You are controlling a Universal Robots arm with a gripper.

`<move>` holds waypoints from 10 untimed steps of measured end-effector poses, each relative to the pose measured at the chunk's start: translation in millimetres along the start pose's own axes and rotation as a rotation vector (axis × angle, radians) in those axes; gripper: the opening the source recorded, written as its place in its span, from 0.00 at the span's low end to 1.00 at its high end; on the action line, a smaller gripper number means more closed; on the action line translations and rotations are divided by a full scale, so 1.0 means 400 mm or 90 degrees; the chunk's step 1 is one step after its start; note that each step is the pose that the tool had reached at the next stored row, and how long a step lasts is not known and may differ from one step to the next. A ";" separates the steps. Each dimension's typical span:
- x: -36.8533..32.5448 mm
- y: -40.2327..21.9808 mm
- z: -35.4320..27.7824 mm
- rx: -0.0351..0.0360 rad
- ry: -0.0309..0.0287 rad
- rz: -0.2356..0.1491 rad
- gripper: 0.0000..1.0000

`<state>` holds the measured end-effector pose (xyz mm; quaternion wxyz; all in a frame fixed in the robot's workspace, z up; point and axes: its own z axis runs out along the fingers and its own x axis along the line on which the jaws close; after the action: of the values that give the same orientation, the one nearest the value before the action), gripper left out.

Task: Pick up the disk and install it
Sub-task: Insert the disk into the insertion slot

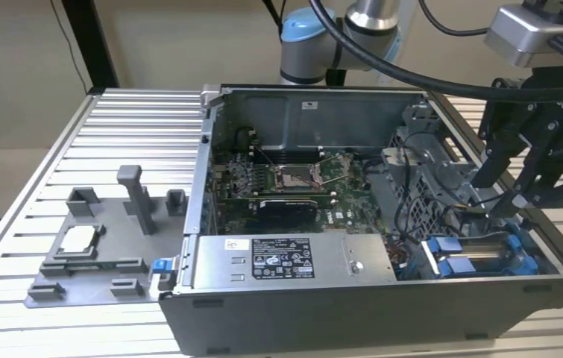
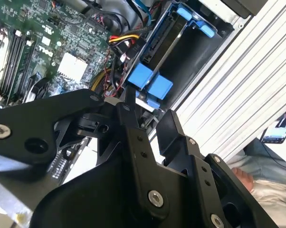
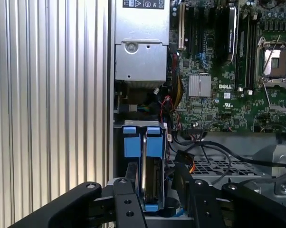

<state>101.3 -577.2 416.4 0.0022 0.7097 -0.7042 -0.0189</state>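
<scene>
1. Straddling the disk [image 3: 151, 183], the claw [image 3: 155, 167] stands released. Its fingers [image 3: 131, 190] sit on either side of the drive, and a dark gap shows along one of them.
2. The disk stands on edge, low in the near corner of the case [image 1: 311, 112], on the exterior view's right, with blue tabs [image 3: 133, 142] at its end.
3. Risk, as I judge it: the drive may not be fully home. I cannot see its connector, so a tilted or half-seated fit would go unnoticed.
4. Risk: a finger lies close to the bracket. Any sideways drift could catch a tab and pull or twist the drive.
5. Risk: loose cables [image 2: 126, 40] lie just beside the disk. They are soft and could snag on a finger or get pinched.
6. The claw is matt black metal with bolted, angular links.
7. The disk is a thin, hard, silver-grey slab, and its tabs are smooth blue plastic.
8. Farther out are the green board [image 3: 214, 99], studded with parts, and the ribbed aluminium table [image 3: 48, 95].
</scene>
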 end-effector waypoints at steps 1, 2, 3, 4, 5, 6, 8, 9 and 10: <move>0.000 0.000 0.000 0.0001 0.0000 0.000 1.00; 0.000 0.000 0.000 0.0004 0.0000 0.000 1.00; 0.000 0.000 0.001 0.0005 -0.0001 0.000 1.00; 0.000 0.000 0.001 0.0007 -0.0001 0.000 1.00; 0.000 0.000 0.001 0.0008 -0.0002 0.000 1.00; 0.000 0.000 0.002 0.0009 -0.0002 0.000 1.00; 0.000 0.000 0.002 0.0009 -0.0001 0.000 1.00; 0.000 0.000 0.002 0.0009 -0.0001 0.000 1.00; 0.000 0.000 0.002 0.0009 0.0000 0.000 1.00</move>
<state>101.3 -577.1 415.7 0.0016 0.7097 -0.7042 -0.0184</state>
